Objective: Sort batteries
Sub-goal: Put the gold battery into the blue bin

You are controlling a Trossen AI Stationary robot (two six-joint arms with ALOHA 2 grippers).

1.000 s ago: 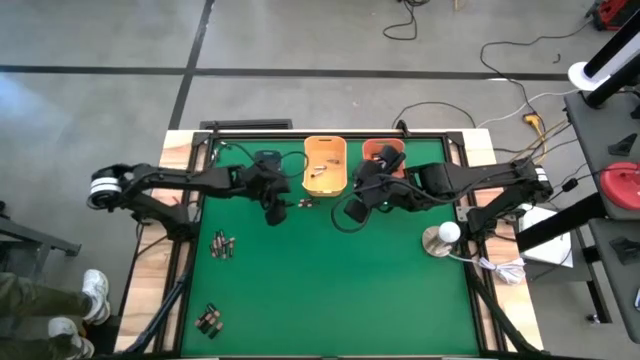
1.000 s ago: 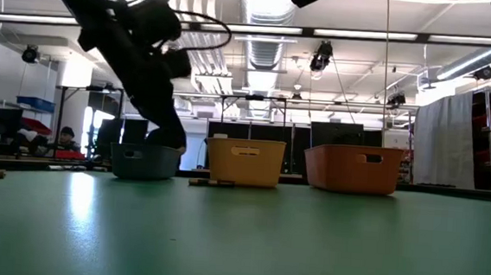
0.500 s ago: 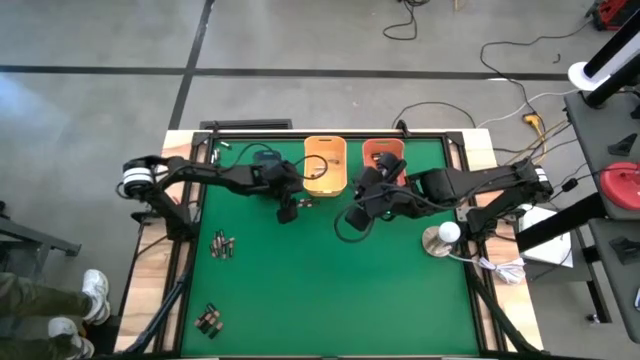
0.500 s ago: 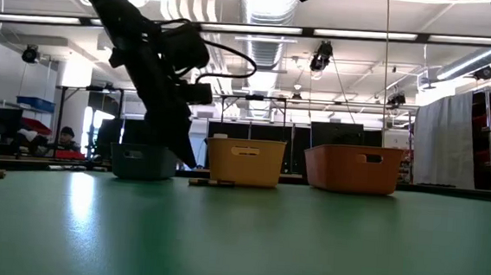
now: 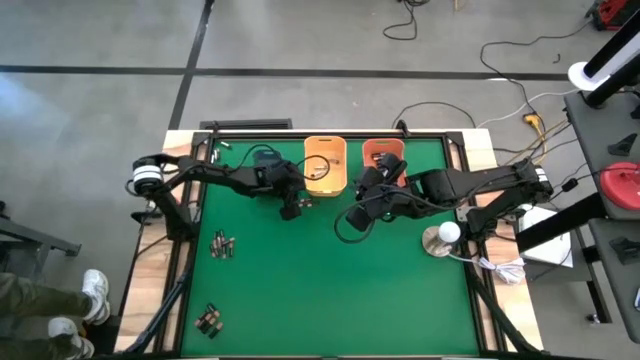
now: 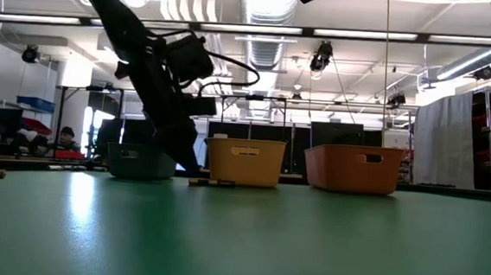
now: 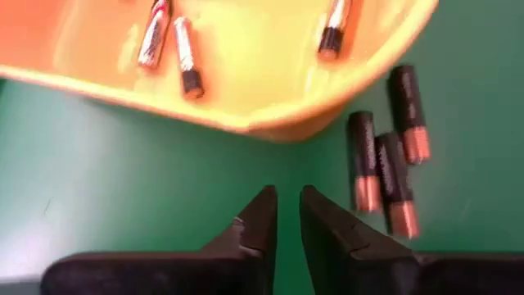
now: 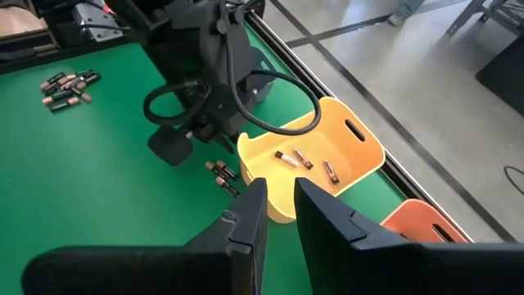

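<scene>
Left gripper [image 7: 286,220] — moved from the grey bin toward the yellow bin [image 5: 325,165] over the past second; now low over the mat by its near corner, fingers nearly together, pinching nothing. Three batteries [image 7: 385,164] lie just beside; three more inside the bin. Right gripper [image 8: 277,209] — raised near the orange bin [image 5: 381,153], fingers close, empty.

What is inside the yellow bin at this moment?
Three small batteries lie on the floor of the yellow bin, silvery with dark ends. In the left wrist view, part of the bin is out of frame, so more may lie there.
</scene>
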